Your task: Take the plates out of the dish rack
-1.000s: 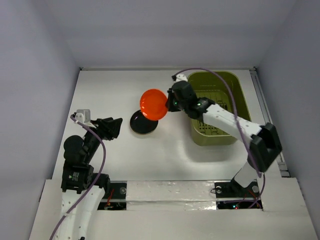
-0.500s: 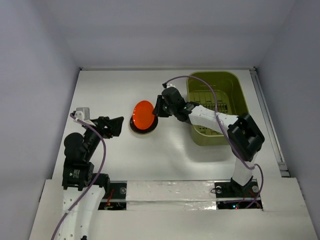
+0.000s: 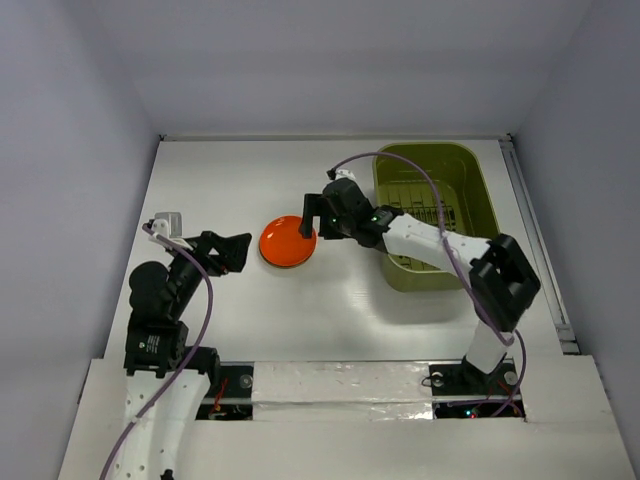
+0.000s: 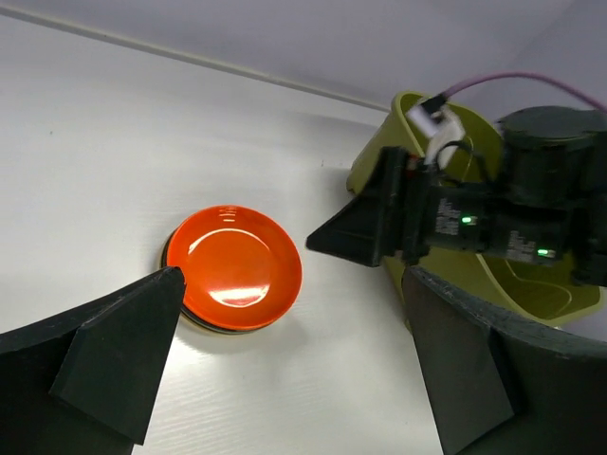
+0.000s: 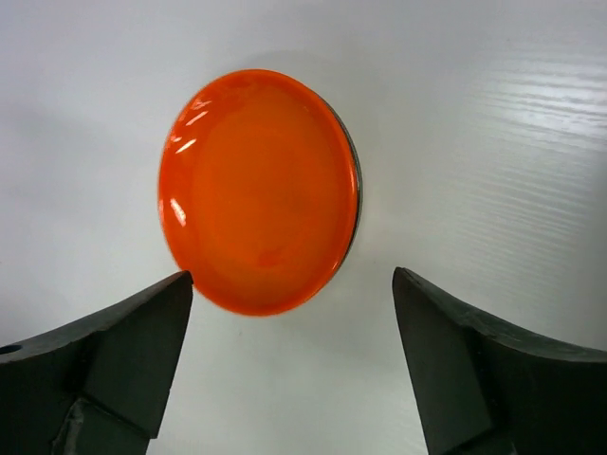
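Shows glossy orange-red round plate point(image 5: 258, 190) flat atop dark plate point(image 5: 357, 190) on white surface point(image 3: 230, 180), right claw point(image 5: 291, 280) and left claw point(image 3: 240, 251) spread wide.

White links point(image 3: 428, 234), black joints point(image 3: 505, 282), purple cables point(image 4: 517, 75), black fingers point(image 5: 104, 360)

One dish rack point(image 3: 425, 148) stands on the tabletop point(image 3: 230, 180). Left of it is one stack: one orange-red plate point(image 3: 287, 240) on top and one dark plate rim point(image 5: 358, 185) beneath; any further plates are hidden. Two claws: left claw point(image 3: 239, 252), right claw point(image 3: 311, 217).
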Motion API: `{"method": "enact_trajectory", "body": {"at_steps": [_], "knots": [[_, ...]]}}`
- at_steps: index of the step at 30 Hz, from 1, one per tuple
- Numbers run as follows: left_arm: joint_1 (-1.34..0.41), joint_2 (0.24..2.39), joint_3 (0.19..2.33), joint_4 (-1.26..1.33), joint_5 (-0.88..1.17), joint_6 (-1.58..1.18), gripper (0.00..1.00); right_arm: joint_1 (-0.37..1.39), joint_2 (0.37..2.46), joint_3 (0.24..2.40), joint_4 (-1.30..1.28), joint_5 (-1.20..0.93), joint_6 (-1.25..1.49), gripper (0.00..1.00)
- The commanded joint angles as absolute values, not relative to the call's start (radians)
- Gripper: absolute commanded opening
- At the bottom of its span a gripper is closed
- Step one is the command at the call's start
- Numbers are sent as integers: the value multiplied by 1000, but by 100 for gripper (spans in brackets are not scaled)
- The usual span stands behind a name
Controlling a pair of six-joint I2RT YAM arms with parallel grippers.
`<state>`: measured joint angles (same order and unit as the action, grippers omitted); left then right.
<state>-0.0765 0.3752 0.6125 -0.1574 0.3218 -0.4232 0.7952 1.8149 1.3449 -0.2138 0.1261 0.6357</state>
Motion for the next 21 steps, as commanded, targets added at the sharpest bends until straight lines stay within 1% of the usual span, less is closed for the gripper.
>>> {"method": "enact_trajectory", "body": {"at_steps": [1,3,5,6,8,9,10,12,13,17,21], "knots": [[-69,393,681,-144,341,-422,99,842,1648,1350,-265,253,578,94],[-69,391,710,-159,337,-426,99,877,1533,1299,-259,285,560,94],[-69,385,732,-163,342,-437,99,906,1432,1255,-232,362,546,94],[-69,384,750,-166,342,-443,99,934,1310,1194,-204,415,529,94],[-69,383,774,-170,336,-448,99,943,1174,1137,-195,455,523,94],[-69,387,791,-179,330,-448,99,956,1028,1080,-189,469,509,94],[-69,388,805,-183,321,-448,99,956,950,1054,-184,500,505,94],[-69,388,847,-183,316,-446,99,956,797,1011,-201,532,494,97],[-69,393,859,-184,308,-448,99,956,658,984,-207,570,474,100],[-69,410,905,-178,314,-457,99,956,438,988,-306,655,443,100],[-69,413,917,-181,311,-459,99,956,367,985,-362,736,439,100]]}}
